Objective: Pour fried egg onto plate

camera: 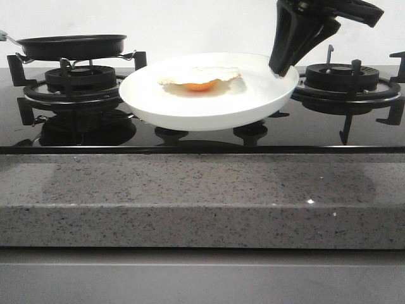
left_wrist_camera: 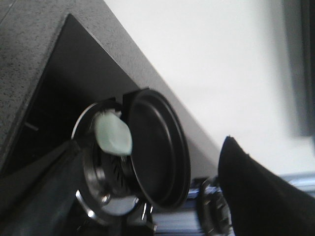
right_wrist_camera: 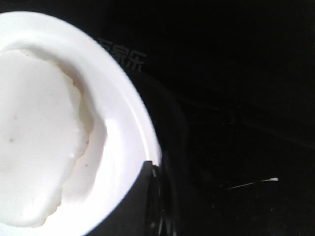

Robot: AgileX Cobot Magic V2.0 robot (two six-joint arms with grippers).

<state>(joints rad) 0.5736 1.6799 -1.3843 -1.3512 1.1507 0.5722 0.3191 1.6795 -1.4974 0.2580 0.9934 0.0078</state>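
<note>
Small flat fried egg (camera: pixel 200 78) with orange yolk lies on the round glossy white plate (camera: pixel 209 107), near its middle. The black right gripper (camera: pixel 279 68) is clamped on the plate's right rim, plate over the black glass stove top (camera: pixel 316 130) between burners. Black round frying pan (camera: pixel 73 45) sits on the left burner; left gripper's fingers (left_wrist_camera: pixel 256 196) stand apart, holding nothing.

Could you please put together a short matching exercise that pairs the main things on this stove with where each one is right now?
Things:
1. fried egg
2. plate
3. frying pan
4. right gripper

Places:
A. on the left burner
B. at the plate's right rim
C. lying on the plate
D. between the two burners

Pairs: 1-C, 2-D, 3-A, 4-B
</note>
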